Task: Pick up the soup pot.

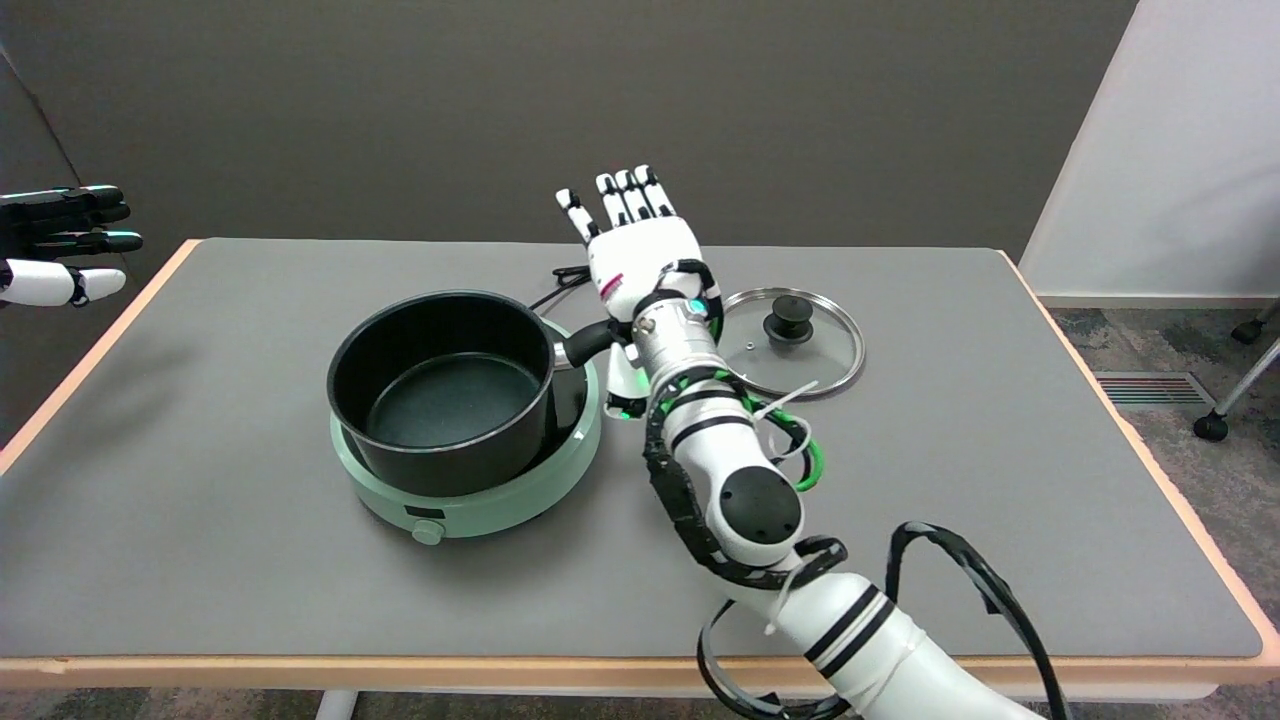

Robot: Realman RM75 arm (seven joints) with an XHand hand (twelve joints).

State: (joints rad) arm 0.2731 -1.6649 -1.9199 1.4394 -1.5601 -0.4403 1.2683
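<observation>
The right arm covers the far end of the soup pot's (443, 390) handle (590, 343), so contact between handle and robot hand (640, 255) cannot be judged. The pot hides most of the green cooker's (470, 500) top. A black cable (555, 285) vanishes behind the pot. The lower edge crops the arm and the bench (300, 600); the lid's (795, 340) near rim sits behind the wrist.
</observation>
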